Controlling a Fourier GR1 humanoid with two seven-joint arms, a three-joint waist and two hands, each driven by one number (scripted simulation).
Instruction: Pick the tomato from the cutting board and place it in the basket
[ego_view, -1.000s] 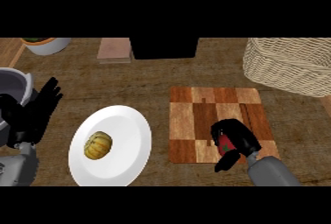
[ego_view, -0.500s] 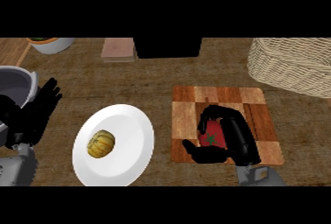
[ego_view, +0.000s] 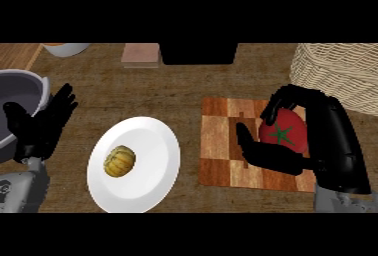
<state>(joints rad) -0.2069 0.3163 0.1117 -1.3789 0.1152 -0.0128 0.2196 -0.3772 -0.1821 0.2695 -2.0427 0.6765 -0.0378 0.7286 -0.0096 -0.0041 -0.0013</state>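
right robot hand (ego_view: 325, 137) is sliding further up the cutting board (ego_view: 221, 145) toward the basket (ego_view: 339, 70) | its fingers are curling around the tomato (ego_view: 284, 131) now, way more red showing than before | tomato is shifting to the board's right side

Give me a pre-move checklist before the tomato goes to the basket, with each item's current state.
1. Right hand curled round the tomato, fingers over its top, thumb at its left: ok.
2. Tomato lifted off the cutting board: cannot tell.
3. Basket in view, up and right of the board: ok.
4. Basket's opening free: cannot tell, it is cut off by the view's edge.
5. Left hand open, resting at the left, out of the way: ok.
6. White plate with its small yellow vegetable off the path: ok.
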